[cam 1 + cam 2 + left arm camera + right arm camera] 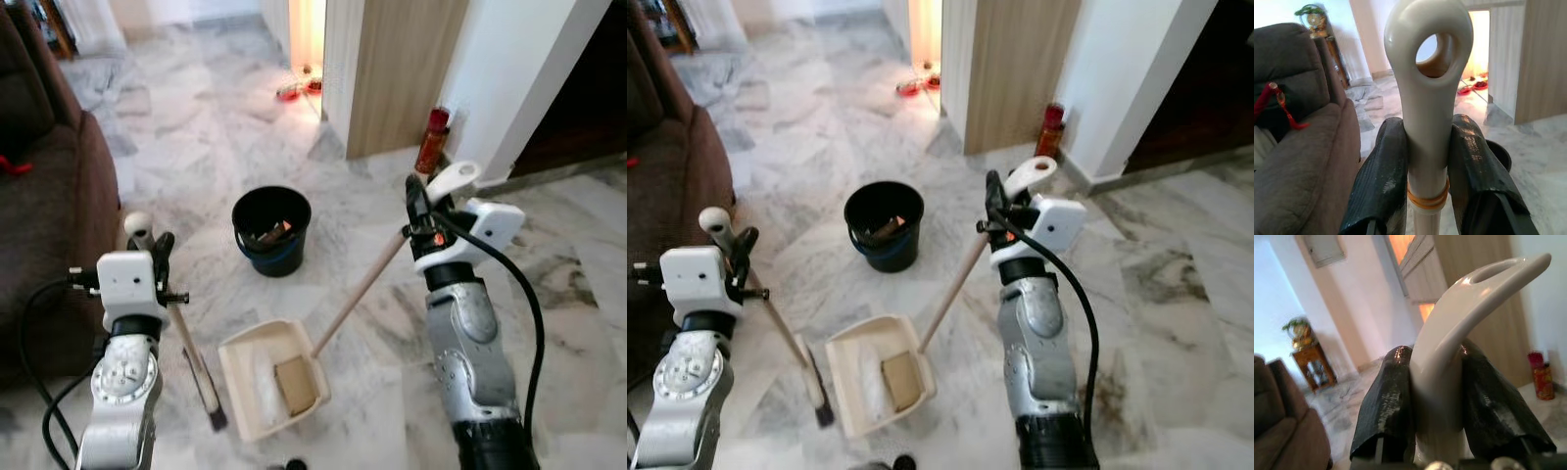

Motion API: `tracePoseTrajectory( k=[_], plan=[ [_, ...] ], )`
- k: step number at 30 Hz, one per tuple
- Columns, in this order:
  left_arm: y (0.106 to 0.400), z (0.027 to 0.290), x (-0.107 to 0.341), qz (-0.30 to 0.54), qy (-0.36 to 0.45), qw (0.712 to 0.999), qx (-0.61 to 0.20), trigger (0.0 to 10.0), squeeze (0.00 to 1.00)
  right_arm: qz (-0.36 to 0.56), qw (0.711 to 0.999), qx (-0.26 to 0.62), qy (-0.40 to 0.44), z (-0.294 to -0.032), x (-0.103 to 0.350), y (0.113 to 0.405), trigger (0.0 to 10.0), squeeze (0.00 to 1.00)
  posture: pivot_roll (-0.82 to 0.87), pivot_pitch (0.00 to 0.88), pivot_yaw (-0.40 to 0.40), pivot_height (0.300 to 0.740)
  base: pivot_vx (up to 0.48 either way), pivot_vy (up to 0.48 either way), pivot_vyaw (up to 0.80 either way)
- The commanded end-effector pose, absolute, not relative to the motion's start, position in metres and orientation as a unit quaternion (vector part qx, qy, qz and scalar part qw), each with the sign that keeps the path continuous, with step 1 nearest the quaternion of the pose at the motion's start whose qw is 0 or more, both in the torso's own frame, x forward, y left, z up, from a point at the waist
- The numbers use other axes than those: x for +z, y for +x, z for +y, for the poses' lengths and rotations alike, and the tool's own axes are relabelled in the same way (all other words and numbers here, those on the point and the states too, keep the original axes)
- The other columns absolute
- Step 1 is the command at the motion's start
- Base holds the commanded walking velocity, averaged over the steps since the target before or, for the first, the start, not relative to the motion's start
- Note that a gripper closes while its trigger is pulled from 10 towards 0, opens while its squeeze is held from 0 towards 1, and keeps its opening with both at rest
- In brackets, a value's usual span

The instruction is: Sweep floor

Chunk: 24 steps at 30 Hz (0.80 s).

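Cream broom handle (1428, 122) btwn left jaws.

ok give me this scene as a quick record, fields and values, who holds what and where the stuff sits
left gripper: shut on broom handle, brush head on the floor beside the dustpan
right gripper: shut on dustpan handle
dustpan: on the marble floor between the arms, holding a brown flat piece
bucket: black, beyond the dustpan, debris inside
sofa: brown, on the robot's left
red can: by the wooden panel
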<state>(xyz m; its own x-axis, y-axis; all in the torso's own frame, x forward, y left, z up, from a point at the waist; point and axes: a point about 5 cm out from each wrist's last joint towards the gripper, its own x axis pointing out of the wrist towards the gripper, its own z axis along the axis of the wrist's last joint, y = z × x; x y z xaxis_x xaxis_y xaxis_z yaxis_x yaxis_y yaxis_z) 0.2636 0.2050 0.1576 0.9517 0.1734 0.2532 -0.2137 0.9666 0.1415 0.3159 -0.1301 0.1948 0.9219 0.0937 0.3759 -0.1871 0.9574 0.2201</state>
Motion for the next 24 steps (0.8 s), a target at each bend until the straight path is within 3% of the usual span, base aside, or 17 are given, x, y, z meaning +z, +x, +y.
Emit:
tracePoseTrajectory(
  k=[1, 12, 24],
  plan=[
    [0.264, 0.205, 0.166, -0.136, 0.091, 0.982, 0.097, 10.0, 0.00, -0.242, 0.957, 0.069, 0.144, -0.133, 0.223, 0.311, 10.0, 0.00, 0.02, 0.092, 0.020, 0.740, 0.000, 0.000, 0.00],
    [0.264, 0.203, 0.167, -0.140, 0.101, 0.981, 0.093, 10.0, 0.00, -0.288, 0.943, 0.051, 0.157, -0.137, 0.247, 0.312, 10.0, 0.00, 0.03, 0.092, 0.021, 0.740, 0.000, 0.000, 0.00],
    [0.263, 0.204, 0.166, -0.139, 0.102, 0.980, 0.096, 10.0, 0.00, -0.292, 0.942, 0.062, 0.152, -0.133, 0.250, 0.310, 10.0, 0.00, 0.02, 0.073, 0.022, 0.740, 0.294, 0.000, 0.08]
  ],
)
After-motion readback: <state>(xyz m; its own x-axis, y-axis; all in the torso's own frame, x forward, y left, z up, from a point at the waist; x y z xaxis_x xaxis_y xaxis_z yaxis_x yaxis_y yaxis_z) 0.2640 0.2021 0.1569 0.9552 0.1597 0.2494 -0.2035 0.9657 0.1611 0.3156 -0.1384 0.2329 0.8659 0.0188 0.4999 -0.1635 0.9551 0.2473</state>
